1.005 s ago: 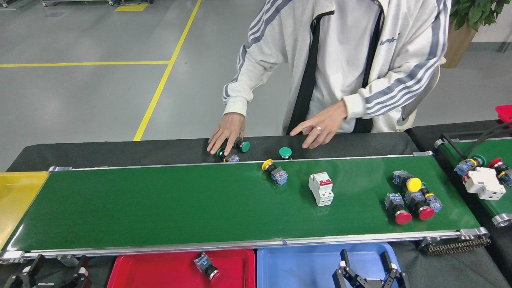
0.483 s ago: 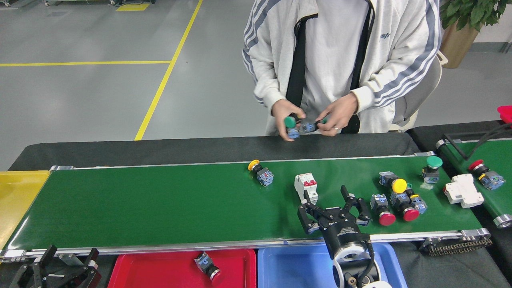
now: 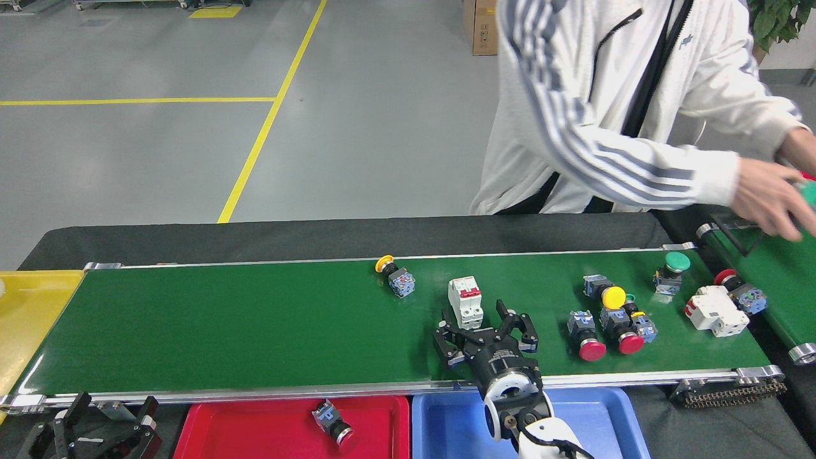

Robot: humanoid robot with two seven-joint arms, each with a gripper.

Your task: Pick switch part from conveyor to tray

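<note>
The conveyor carries several switch parts. A white circuit breaker with a red toggle stands near its middle. My right gripper is open just in front of the breaker, its fingers spread on either side of the near end without touching it. A yellow-button switch lies further left. At the bottom left corner my left gripper is open and empty, below the belt's near rail. The red tray holds one red-button switch. My right arm crosses the blue tray.
A cluster of yellow and red button switches, a green button and a second white breaker sit at the belt's right end. A person's hand reaches over the narrow belt. A yellow tray is at left.
My right gripper moved from over the blue tray to over the belt and shifted left behind the drifting breaker. All parts moved left. The person turned and reached to the right.
</note>
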